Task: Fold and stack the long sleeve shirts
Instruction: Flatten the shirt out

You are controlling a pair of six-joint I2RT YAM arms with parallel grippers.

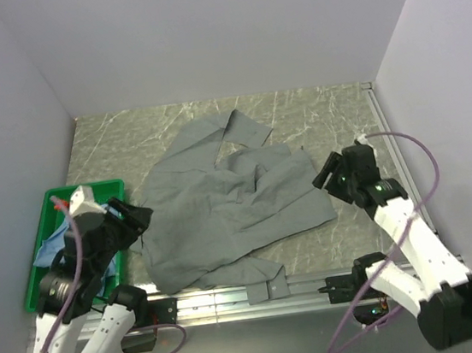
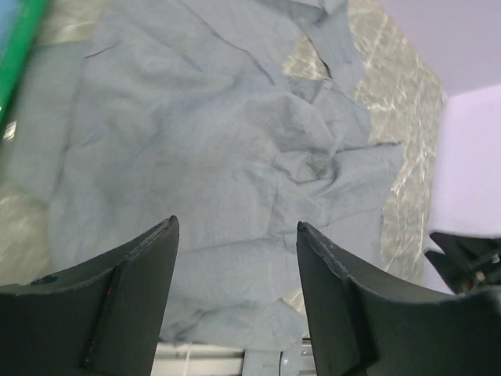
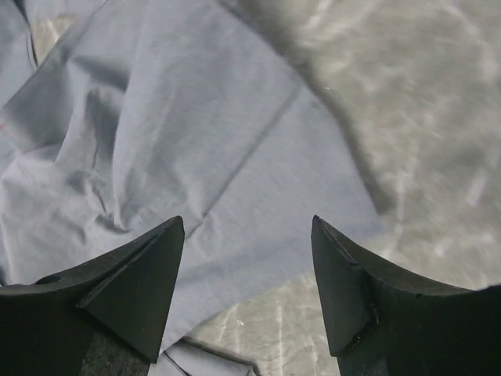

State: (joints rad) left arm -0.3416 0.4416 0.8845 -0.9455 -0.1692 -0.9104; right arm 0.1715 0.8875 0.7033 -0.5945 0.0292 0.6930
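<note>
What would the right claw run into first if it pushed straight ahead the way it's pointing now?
Most likely the grey-green shirt, near its edge: cloth fills the gap between the tips of the open right claw, with bare table just beside it. How far off the cloth lies is hard to judge.

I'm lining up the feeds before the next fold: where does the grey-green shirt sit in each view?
Top external: the grey-green shirt lies crumpled across the middle of the table.
Left wrist: the shirt fills most of the frame, from the top edge down behind the fingers.
Right wrist: the shirt covers the upper left and centre.
Shared landmark: the marbled tabletop, bare beside the shirt's edge on the right of every view.
</note>
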